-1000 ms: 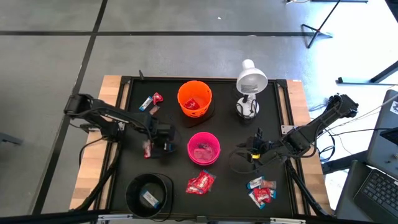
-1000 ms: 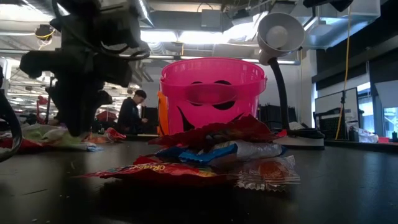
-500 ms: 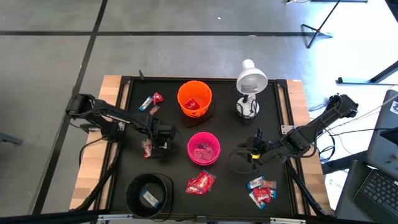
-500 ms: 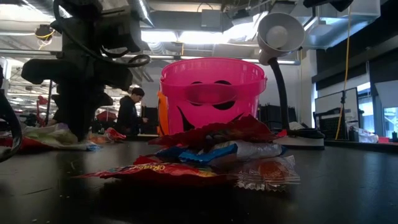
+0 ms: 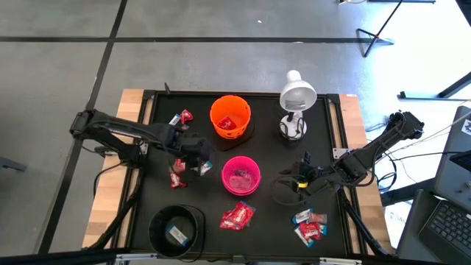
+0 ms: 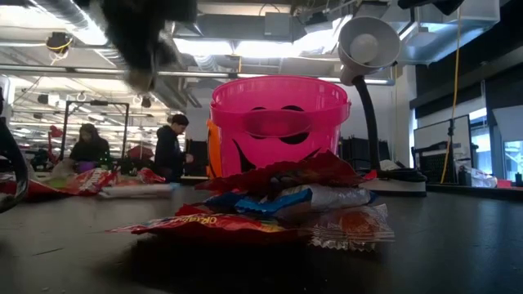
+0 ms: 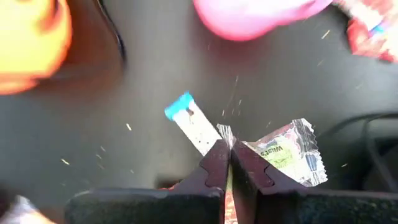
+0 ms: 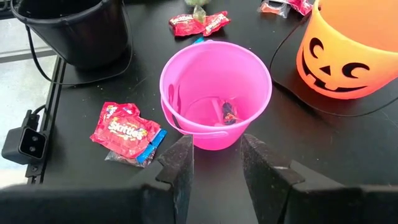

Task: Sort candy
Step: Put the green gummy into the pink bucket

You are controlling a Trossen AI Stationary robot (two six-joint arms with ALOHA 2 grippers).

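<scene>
Candy (image 7: 287,152), crinkly clear wrapper, pinched in left pincer (image 7: 226,163); right pincer (image 8: 214,163) spread.

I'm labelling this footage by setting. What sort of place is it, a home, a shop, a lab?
Probably a robotics lab or open workshop: a concrete floor surrounds the table, exposed ceiling ducts run overhead, and people sit at benches behind.
</scene>
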